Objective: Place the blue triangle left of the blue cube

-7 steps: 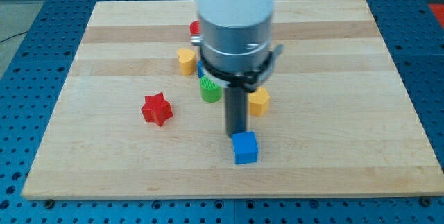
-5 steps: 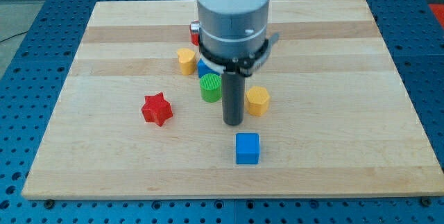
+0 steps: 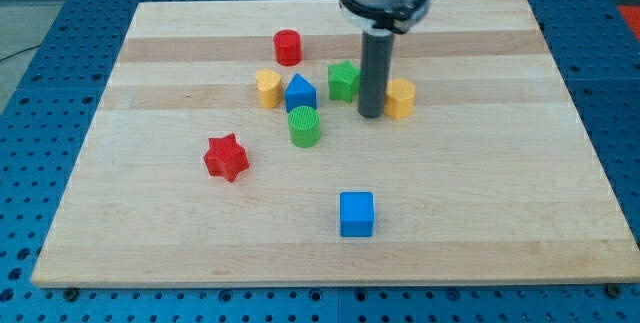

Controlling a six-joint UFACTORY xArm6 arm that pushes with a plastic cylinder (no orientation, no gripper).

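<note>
The blue triangle (image 3: 300, 94) sits in the cluster at the board's middle top, between the yellow heart (image 3: 267, 88) and the green star (image 3: 344, 80). The blue cube (image 3: 356, 213) lies alone near the view's bottom, below and to the right of the triangle. My tip (image 3: 371, 115) rests on the board between the green star and the yellow hexagon (image 3: 400, 97), close to the hexagon's left side. It is to the right of the blue triangle and well above the blue cube.
A red cylinder (image 3: 288, 47) stands above the cluster. A green cylinder (image 3: 305, 126) sits just below the blue triangle. A red star (image 3: 226, 157) lies at the view's left. All rest on the wooden board (image 3: 150, 223).
My tip has moved up the view and slightly right, away from the blue cube. The yellow hexagon now lies higher and further right. The arm no longer hides the cluster.
</note>
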